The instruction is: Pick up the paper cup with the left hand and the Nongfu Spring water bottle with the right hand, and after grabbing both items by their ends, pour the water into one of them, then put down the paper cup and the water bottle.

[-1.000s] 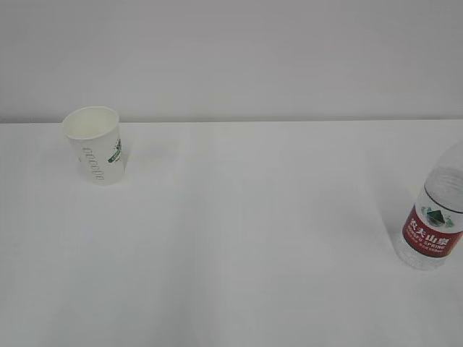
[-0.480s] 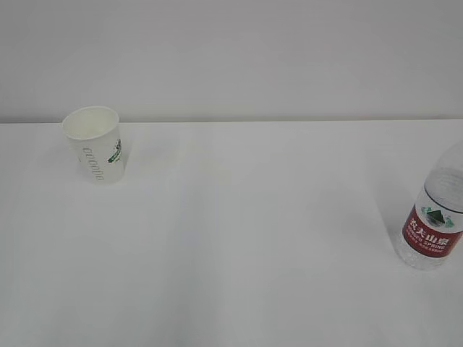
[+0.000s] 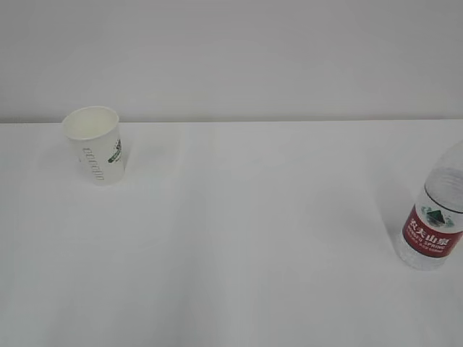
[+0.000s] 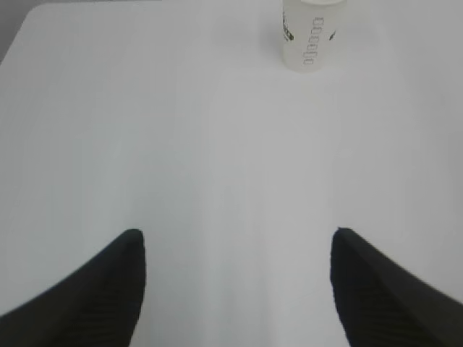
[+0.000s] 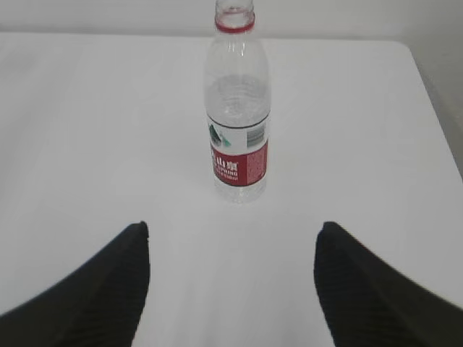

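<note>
White table (image 3: 239,238), tapered paper cup (image 3: 95,145) (upright), ribbed bottle (image 5: 236,116)

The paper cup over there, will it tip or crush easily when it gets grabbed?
The paper cup looks thin-walled and open-topped, so a hard squeeze would probably dent it. From this angle it seems empty, so it is likely very light and could slide or tip if nudged. It narrows toward the base, which probably makes it less steady.

Bare test bench, plain white table (image 3: 239,238), blank grey wall (image 3: 231,58) (lab-like)
</note>
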